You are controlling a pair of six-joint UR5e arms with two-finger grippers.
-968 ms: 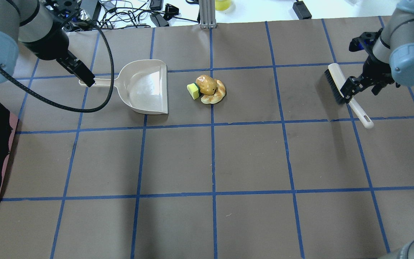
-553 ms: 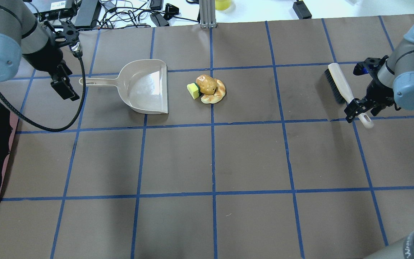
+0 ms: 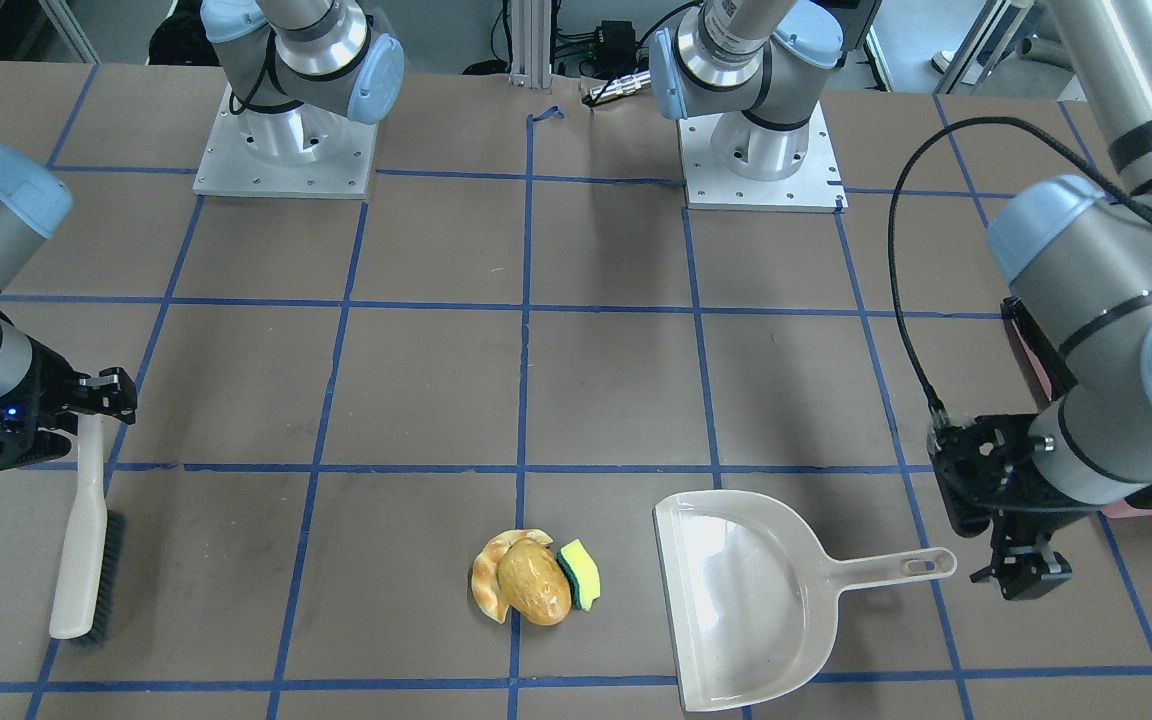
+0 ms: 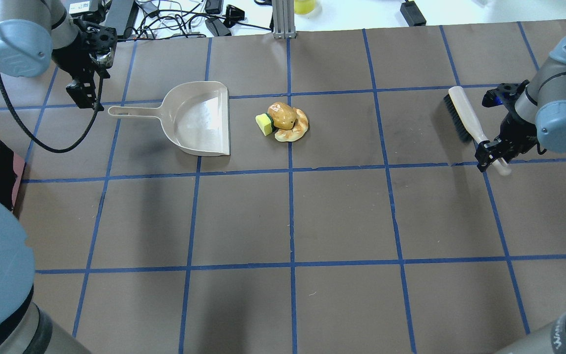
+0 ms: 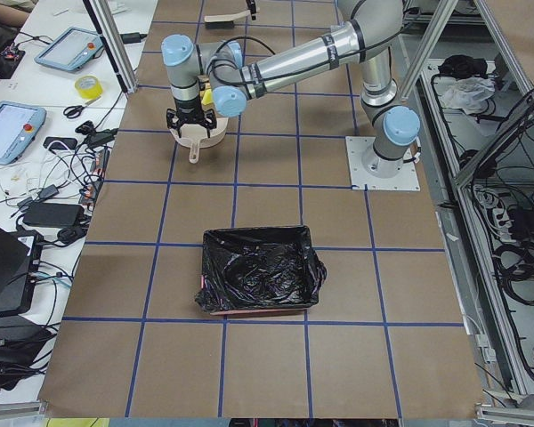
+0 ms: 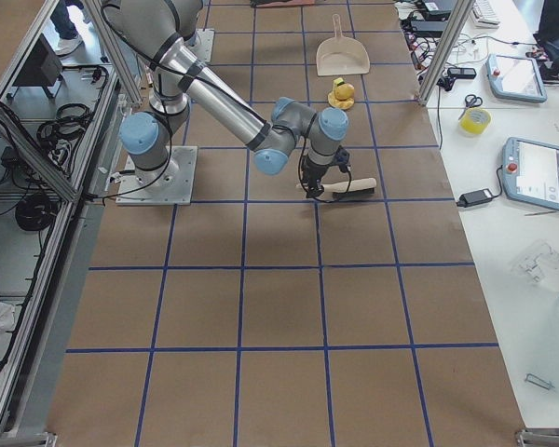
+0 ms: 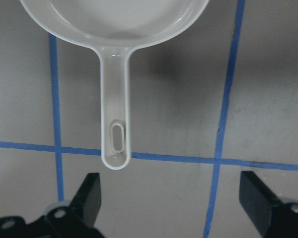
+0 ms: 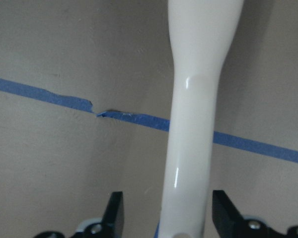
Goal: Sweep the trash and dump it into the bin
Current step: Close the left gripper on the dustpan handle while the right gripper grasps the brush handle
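On the table (image 4: pixel 342 216), wrist views best show left claw (image 7: pixel 171 198) wide and right claw (image 8: pixel 170 206) partly open.

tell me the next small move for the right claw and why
Probably shut the right claw on the brush handle. Its open fingers straddle the handle in the wrist view, while the trash sits unswept beside the dustpan, so gripping it seems due first.
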